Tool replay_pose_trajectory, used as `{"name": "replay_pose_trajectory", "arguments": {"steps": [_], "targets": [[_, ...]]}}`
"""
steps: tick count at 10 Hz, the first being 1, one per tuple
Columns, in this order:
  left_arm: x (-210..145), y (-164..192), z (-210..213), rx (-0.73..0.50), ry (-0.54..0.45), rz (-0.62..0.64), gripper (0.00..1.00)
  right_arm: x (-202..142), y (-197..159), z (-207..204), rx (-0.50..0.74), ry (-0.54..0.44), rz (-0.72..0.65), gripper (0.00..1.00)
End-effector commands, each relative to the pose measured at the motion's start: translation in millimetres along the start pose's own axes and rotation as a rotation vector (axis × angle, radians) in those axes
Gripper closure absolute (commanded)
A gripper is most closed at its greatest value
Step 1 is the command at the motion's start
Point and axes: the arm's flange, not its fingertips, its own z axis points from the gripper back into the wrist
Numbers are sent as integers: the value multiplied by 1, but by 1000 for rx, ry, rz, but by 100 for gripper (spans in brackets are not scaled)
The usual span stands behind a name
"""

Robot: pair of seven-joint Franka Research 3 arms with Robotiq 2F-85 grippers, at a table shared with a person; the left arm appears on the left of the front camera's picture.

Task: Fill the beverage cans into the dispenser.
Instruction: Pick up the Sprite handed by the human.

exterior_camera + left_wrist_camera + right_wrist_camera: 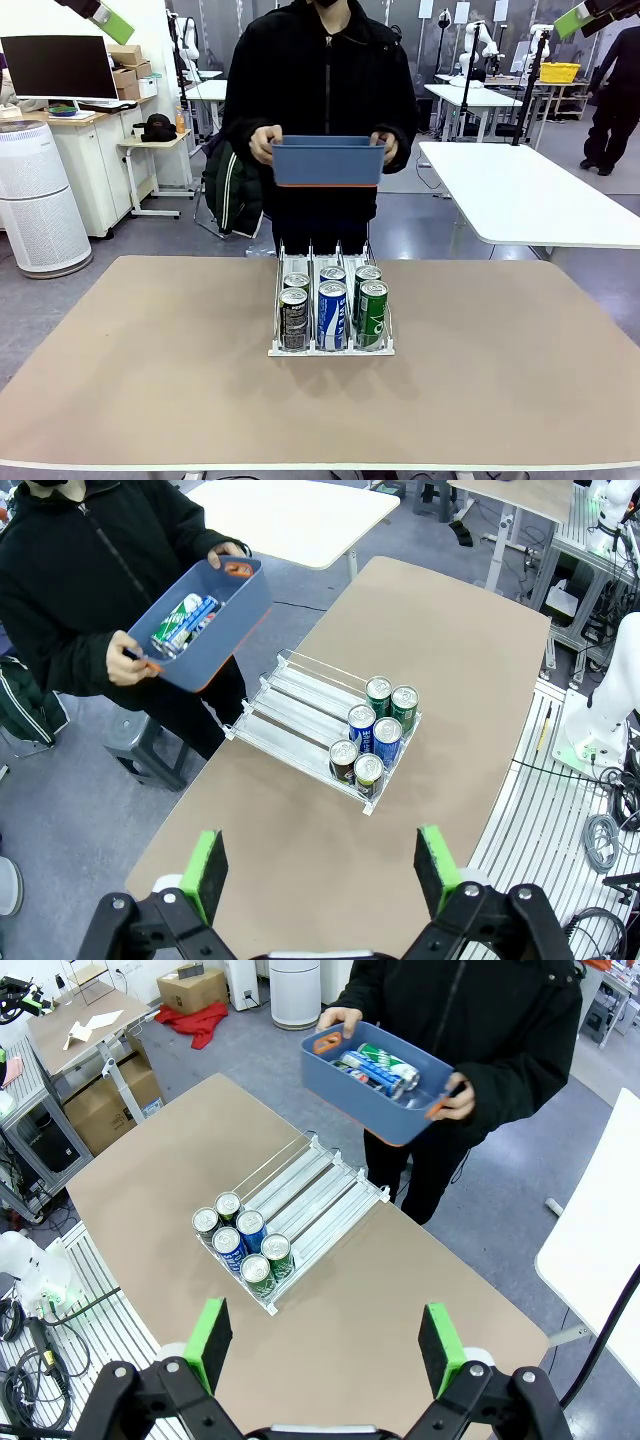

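Observation:
The clear three-lane dispenser (312, 256) stands mid-table with two beverage cans in each lane at its near end: black (294, 319), blue (332, 315) and green (372, 313) in front. From the left wrist view, the dispenser (290, 695) and its cans (375, 730) lie far below my open left gripper (320, 870). My right gripper (325, 1345) is also open, high above the dispenser (310, 1185) and cans (240, 1245). More cans (375, 1065) lie in a blue bin.
A person at the far side holds the blue bin (328, 162) in both hands above the table's far edge. A green pad (110, 22) of the left arm and one (575, 20) of the right show high in the top corners. A white table (530, 200) stands back right.

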Motion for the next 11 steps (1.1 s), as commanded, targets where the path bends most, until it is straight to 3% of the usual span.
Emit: {"name": "replay_pose_trajectory", "arguments": {"steps": [1,11], "targets": [[0,1,1,4,1,3,0,0,-1,-1,4,-1,-3,0],[0,1,1,4,1,3,0,0,-1,-1,4,-1,-3,0]]}}
